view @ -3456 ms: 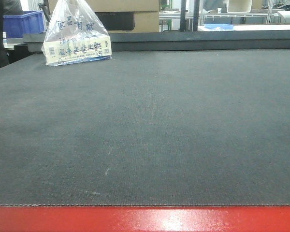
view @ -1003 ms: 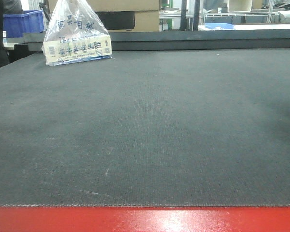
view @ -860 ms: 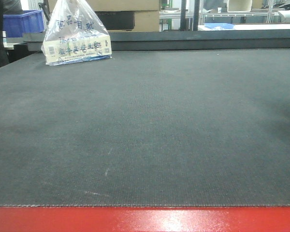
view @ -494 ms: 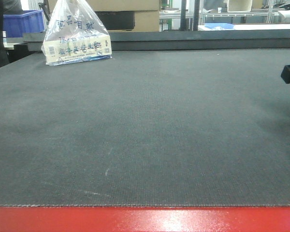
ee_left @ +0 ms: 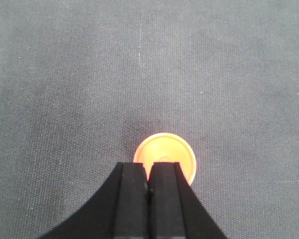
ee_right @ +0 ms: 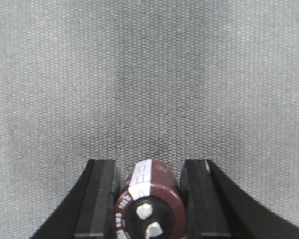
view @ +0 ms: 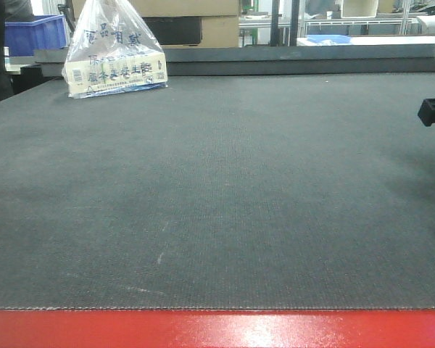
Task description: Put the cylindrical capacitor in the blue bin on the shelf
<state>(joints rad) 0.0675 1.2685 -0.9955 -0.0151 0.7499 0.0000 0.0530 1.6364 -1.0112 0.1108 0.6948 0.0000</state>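
Maroon cylindrical capacitor point(ee_right: 152, 191) clamped in right tool point(ee_right: 149, 168) over woven mat point(ee_right: 149, 74).

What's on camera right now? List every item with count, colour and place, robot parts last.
Table: one, dark grey mat, red front edge, fills the front view.
Plastic bag: one, clear with blue print, cream box inside, mat's far left.
Blue crate: one, background, far left.
Cardboard boxes: at least two, brown, behind the bag.
Orange disc: one, on the mat, partly hidden by the left fingertips.
Cylindrical capacitor: one, maroon, white label, between the right fingers.
Left gripper: black, shut.
Right gripper: black, shut on the capacitor.
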